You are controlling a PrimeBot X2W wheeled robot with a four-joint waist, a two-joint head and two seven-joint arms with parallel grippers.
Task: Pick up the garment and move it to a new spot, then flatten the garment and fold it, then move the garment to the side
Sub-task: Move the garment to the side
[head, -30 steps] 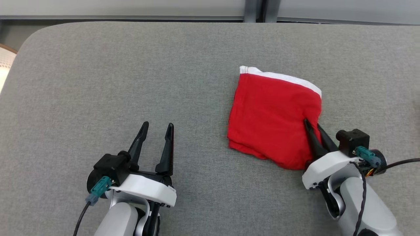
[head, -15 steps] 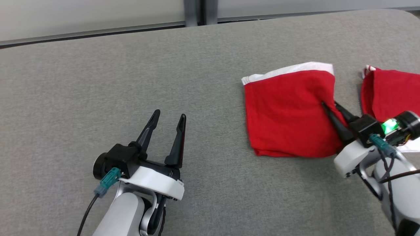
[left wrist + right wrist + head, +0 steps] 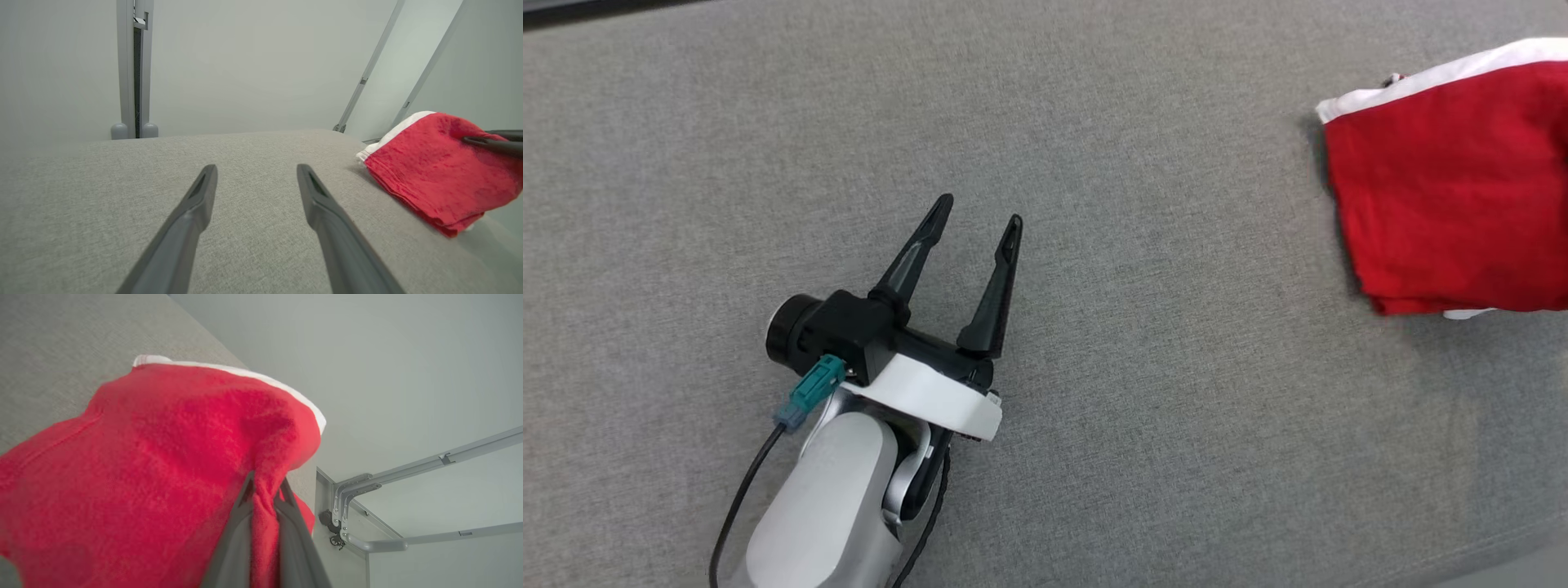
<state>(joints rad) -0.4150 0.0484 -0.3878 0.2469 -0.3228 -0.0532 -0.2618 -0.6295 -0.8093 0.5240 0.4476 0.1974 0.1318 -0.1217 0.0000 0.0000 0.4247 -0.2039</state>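
The garment point(image 3: 1445, 188) is red with a white waistband and is folded into a compact, layered square. Its right part is held up over the grey surface point(image 3: 1143, 392), close to where that surface ends. At the garment's right side the right gripper point(image 3: 265, 479) has its fingers pressed together on a bunched ridge of the red cloth. The fabric rises toward that pinch, while the garment's left part is low down by the surface. Whether that part too is fully lifted I cannot tell. Well to the garment's left, and nearer the robot, the left gripper point(image 3: 978, 211) hangs over bare surface, fingers spread wide and holding nothing. Judging from how things lie, the pick-up, the flattening and the folding look done, since the layers are stacked evenly and the waistband runs straight along the far edge. The step in hand seems to be the last one, carrying the folded garment to the side. What looks left is to set it down without spilling the fold, let go of the cloth and draw the right gripper clear.
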